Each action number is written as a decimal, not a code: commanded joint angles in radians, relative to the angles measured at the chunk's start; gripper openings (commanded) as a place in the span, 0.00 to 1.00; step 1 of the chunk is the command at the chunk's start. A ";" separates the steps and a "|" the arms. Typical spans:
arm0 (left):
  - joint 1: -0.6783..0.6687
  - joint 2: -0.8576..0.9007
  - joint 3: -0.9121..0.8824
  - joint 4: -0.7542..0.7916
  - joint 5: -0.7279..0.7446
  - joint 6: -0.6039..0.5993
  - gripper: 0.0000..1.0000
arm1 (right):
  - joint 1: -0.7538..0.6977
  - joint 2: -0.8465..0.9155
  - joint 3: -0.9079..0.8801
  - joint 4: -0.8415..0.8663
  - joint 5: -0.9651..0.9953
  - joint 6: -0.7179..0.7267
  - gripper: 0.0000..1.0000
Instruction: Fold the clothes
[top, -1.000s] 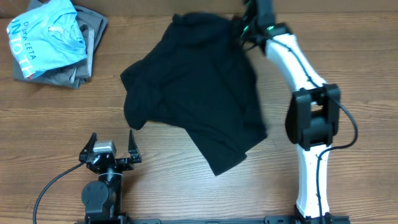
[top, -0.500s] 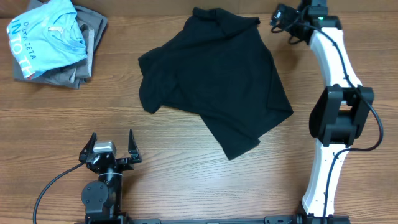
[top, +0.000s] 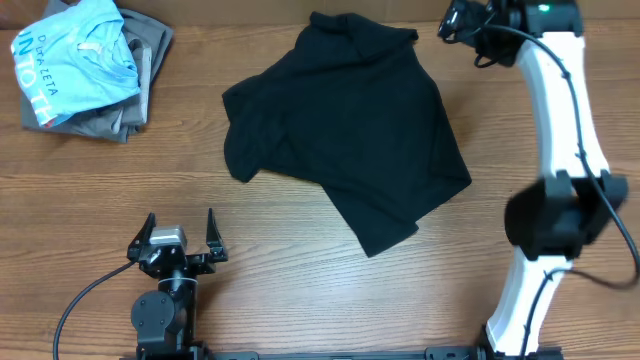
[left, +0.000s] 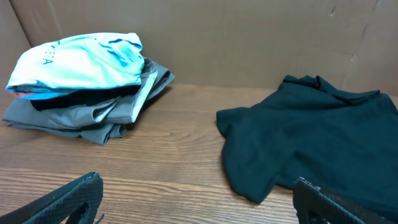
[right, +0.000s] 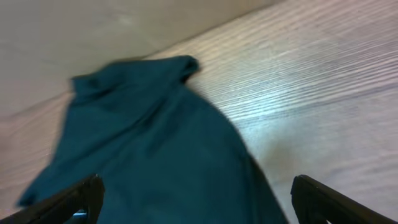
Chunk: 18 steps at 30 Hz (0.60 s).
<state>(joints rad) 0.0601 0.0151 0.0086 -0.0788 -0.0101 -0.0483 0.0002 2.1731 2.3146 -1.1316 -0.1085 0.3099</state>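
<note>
Right gripper (top: 462, 20) is let go now. On its wrist camera I see both fingers spread wide at the frame edges with nothing between them. A second ago that arm was reaching over the far right corner of the black garment (top: 345, 135). Now it is off the cloth, up by the far right edge of the table (top: 300, 300), and its elbow has swung out to the right and toward me.

The garment sat more to the left a second ago. It has since shifted right and away from me, and it hasn't budged in the last half second. It lies in the middle of the table toward the far side, flat but rumpled and unfolded. Its collar end is at the far edge and one corner points back toward me.

Left gripper (top: 180, 228) hasn't moved. It is parked near the front edge with its fingers wide apart and nothing in them, well clear of the garment. The light blue shirt (top: 75, 55) sits unchanged on the grey clothes (top: 140, 90) in the far left corner.
</note>
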 joint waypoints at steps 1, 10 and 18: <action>0.007 -0.010 -0.004 0.001 0.010 0.016 1.00 | 0.002 -0.146 0.045 -0.056 -0.012 0.000 1.00; 0.007 -0.010 -0.004 0.001 0.011 0.016 1.00 | 0.050 -0.235 0.044 -0.257 0.011 0.035 1.00; 0.007 -0.010 -0.004 0.002 0.011 0.016 1.00 | 0.167 -0.283 0.043 -0.463 0.220 0.127 1.00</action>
<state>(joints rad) 0.0601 0.0151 0.0086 -0.0788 -0.0101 -0.0483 0.1139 1.9415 2.3451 -1.5452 -0.0456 0.3653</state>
